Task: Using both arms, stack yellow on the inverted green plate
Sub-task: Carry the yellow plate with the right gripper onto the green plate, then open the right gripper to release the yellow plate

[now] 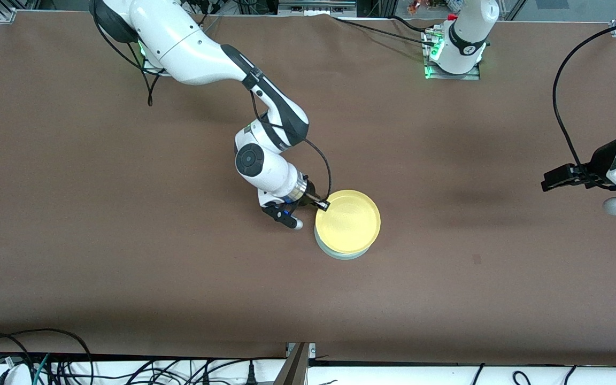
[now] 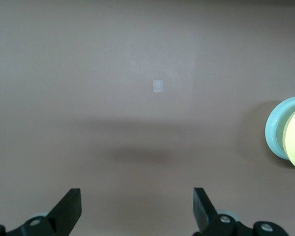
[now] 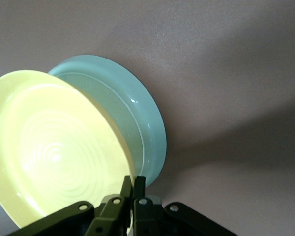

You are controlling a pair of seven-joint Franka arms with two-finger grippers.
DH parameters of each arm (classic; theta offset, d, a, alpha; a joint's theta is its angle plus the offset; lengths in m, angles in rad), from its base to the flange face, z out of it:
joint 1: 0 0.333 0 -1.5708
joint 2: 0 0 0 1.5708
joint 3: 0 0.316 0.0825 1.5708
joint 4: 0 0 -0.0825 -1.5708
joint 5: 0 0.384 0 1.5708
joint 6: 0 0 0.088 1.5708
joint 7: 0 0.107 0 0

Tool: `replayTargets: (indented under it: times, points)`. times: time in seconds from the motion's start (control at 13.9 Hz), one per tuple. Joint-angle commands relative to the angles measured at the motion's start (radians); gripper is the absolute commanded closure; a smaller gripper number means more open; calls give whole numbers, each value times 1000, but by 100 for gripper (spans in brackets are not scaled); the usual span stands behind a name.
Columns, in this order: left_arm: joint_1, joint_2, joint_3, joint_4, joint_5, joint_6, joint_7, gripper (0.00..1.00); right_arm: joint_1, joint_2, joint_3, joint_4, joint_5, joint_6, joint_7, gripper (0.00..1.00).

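Two fingers (image 3: 127, 189) (right hand (image 3: 132, 189)) pinching yellow (image 1: 348, 221)

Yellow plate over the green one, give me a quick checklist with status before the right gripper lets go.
1. Right gripper clamped on the rim of the round, shallow yellow plastic plate: ok.
2. Pale mint-green plastic plate lies inverted under it: ok.
3. Yellow plate centred on the green one: not ok, the green rim shows on the side nearer the front camera.
4. Yellow plate fully resting flat: cannot tell.
5. Left gripper open, waiting over bare table at its own end: ok.
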Motion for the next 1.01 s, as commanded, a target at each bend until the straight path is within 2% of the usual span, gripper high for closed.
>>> replayTargets:
  times: [0.0, 0.07, 0.22, 0.36, 0.65, 0.94]
  points:
    - [7, 4, 0, 13, -28, -8, 21, 0, 15, 38, -10, 36, -22, 38, 19, 100]
    - [7, 4, 0, 13, -28, -8, 21, 0, 15, 37, -10, 36, -25, 40, 18, 100]
    - [7, 4, 0, 13, -28, -8, 21, 0, 18, 31, -12, 36, -42, 42, 16, 1]
    - [7, 4, 0, 13, -28, -9, 21, 0, 26, 8, -23, 30, -163, 29, 13, 0]
    - [7, 4, 0, 13, -28, -8, 21, 0, 17, -125, -75, 25, -183, -218, 5, 0]
    - [6, 4, 0, 15, -27, -8, 18, 0, 17, -282, -176, 22, -206, -504, -106, 0]
